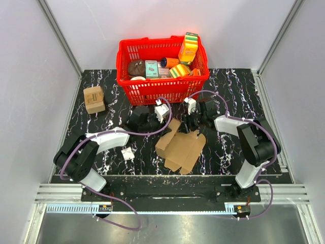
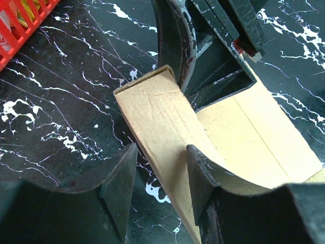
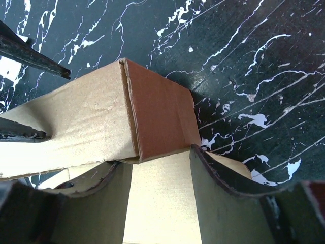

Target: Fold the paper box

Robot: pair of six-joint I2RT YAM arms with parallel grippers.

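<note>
**Paper box [image 1: 180,146] mid-table, both grippers on its far end**

The brown cardboard lies mostly flat on the black marbled table [image 1: 238,152], on the near side of the red basket [image 1: 162,86], with its long left side standing up off the surface. The left gripper [image 2: 161,150] straddles that raised side with its jaws apart: one finger [image 2: 203,178] is against the cardboard and dark tabletop shows beside the other, so there's no pinch. The right gripper [image 3: 156,157] faces it from the opposite side, fingers spread over a panel that fills the gap between them. Clamped or only pressing, I can't tell. The two grippers sit near each other.
</note>
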